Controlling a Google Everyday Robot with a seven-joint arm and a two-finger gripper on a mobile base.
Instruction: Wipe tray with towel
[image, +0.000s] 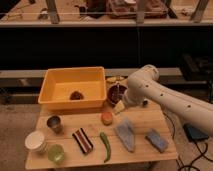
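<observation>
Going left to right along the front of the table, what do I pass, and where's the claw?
White cup, green cup, striped slab, green pepper, towel, blue pad. The claw hangs farther back, beside the red bowl.

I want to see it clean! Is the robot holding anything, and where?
Cannot tell. The gripper sits by the dark-red bowl; the towel lies on the table, not held.

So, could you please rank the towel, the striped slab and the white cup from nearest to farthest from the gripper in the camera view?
The gripper hangs by the dark-red bowl, right of the tray.
1. Towel, just in front of it.
2. Striped slab, front, left of centre.
3. White cup, front left corner.
</observation>
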